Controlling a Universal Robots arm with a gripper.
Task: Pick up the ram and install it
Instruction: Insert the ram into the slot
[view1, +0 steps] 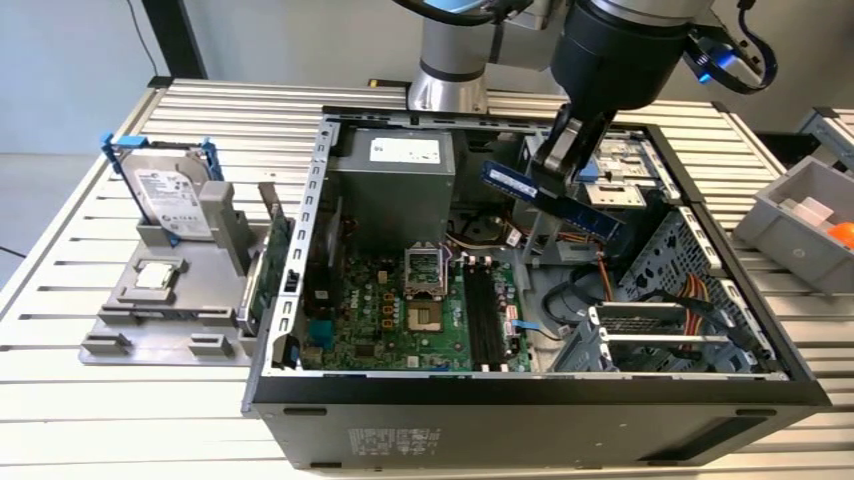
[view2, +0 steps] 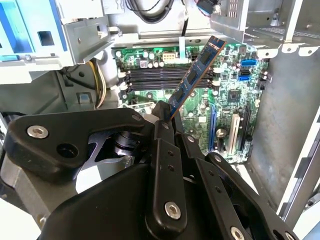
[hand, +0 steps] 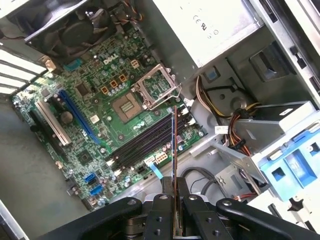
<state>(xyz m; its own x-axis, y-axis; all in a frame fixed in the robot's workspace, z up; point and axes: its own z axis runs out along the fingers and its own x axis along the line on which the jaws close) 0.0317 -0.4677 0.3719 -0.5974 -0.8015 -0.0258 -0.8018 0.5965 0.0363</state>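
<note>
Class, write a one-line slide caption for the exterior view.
The pincer holds the ram, tilted, above the open computer case and its motherboard.

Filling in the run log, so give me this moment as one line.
hand shut on ram | ram tilted, held over open computer case | memory slots empty | ram not seated

The ram (view1: 509, 181) is dark blue, the motherboard (view1: 400, 325) green with black slots (view1: 483, 318), the end effector (view2: 167, 122) black. Beside the black-fronted case (view1: 534, 425): silver hard drive (view1: 171, 198), blue bracket (view1: 120, 145), pale ribbed table (view1: 120, 420), grey bin (view1: 787, 215).
</note>
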